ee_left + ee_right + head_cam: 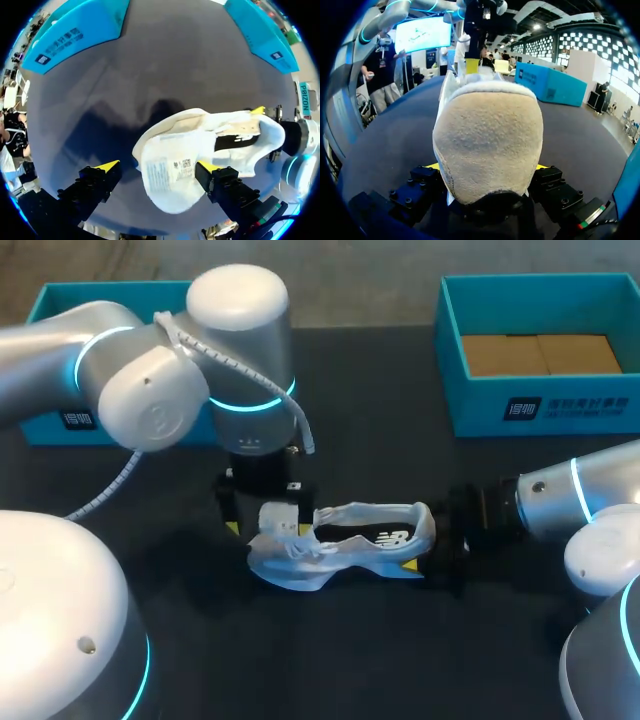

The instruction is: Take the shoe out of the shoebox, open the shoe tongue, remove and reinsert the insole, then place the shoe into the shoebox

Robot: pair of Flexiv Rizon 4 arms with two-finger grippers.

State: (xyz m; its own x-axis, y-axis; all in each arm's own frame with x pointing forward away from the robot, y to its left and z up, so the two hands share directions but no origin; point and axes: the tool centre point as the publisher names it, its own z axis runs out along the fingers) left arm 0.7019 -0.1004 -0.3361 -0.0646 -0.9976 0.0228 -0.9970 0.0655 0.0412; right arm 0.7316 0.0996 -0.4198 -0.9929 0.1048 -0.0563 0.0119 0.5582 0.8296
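A white shoe (372,530) stands on its sole on the black table (350,660), toe towards my left arm. Its tongue (167,175), with a printed label, is folded out and lies between the wide-open fingers of my left gripper (159,166), which hangs over the shoe's front (262,515). One finger (220,182) is close beside the tongue; the other (95,185) stands well clear. My right gripper (437,550) holds the shoe by the heel. In the right wrist view the beige heel (487,135) fills the gap between the fingers of that gripper (486,167). The insole is visible.
An open teal shoebox (540,410) with a brown cardboard floor stands at the back right. A second teal box (50,425) sits at the back left, partly behind my left arm. Bare black tabletop lies in front of the shoe.
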